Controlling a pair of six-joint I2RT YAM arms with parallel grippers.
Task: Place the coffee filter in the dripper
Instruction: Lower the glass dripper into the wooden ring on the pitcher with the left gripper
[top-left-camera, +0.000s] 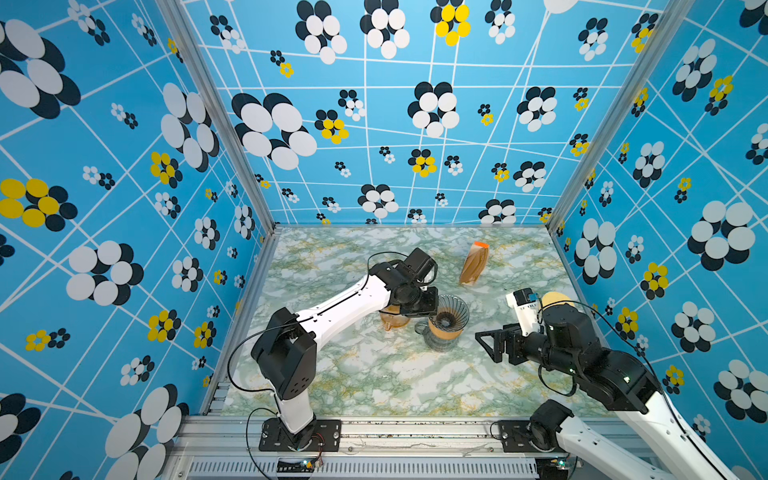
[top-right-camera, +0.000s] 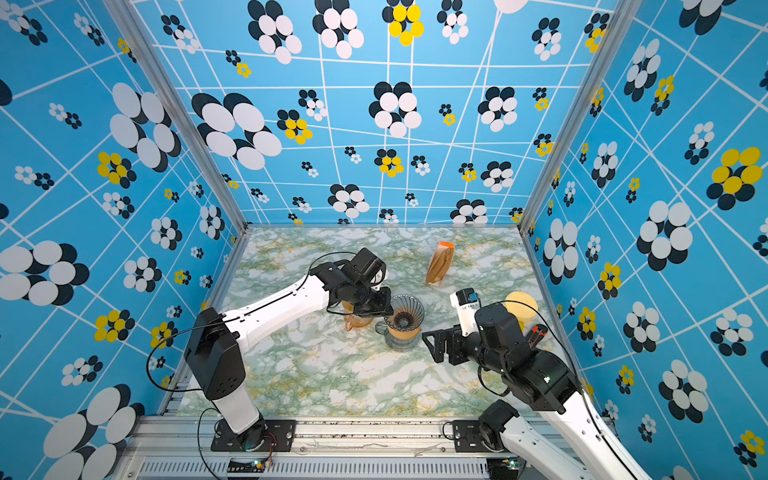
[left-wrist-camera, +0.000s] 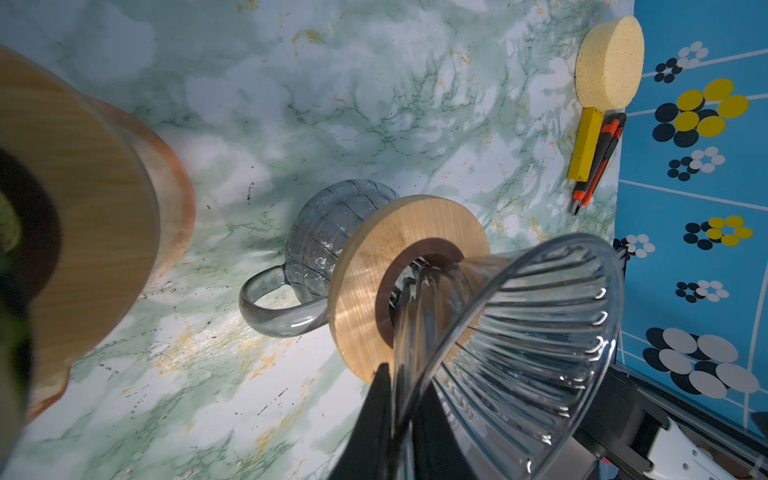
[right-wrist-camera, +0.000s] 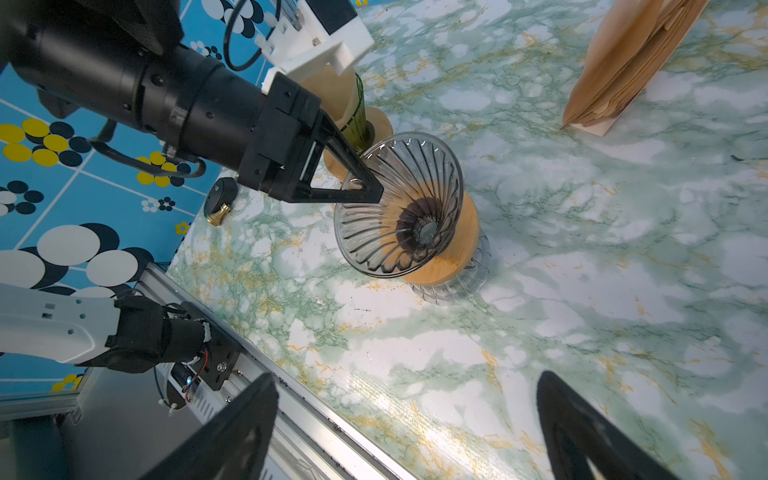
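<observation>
A clear ribbed glass dripper (top-left-camera: 449, 311) (top-right-camera: 404, 311) (right-wrist-camera: 399, 208) with a wooden collar (left-wrist-camera: 399, 249) sits on a glass mug (left-wrist-camera: 332, 232) mid-table, and its cone is empty. My left gripper (top-left-camera: 433, 306) (top-right-camera: 390, 309) (left-wrist-camera: 395, 374) (right-wrist-camera: 365, 187) is shut on the dripper's rim, one finger inside and one outside. The coffee filters are a brown pack (top-left-camera: 473, 264) (top-right-camera: 438, 264) (right-wrist-camera: 623, 62) standing behind the dripper. To the right of the dripper my right gripper (top-left-camera: 488, 347) (top-right-camera: 434, 347) (right-wrist-camera: 405, 376) stands open and holds nothing.
An amber carafe (top-left-camera: 392, 322) with a second wooden-collared dripper (right-wrist-camera: 353, 108), brown paper inside it, stands under my left wrist. A yellow sponge (left-wrist-camera: 609, 62), a yellow block (left-wrist-camera: 586, 143) and an orange utility knife (left-wrist-camera: 598, 162) lie by the right wall.
</observation>
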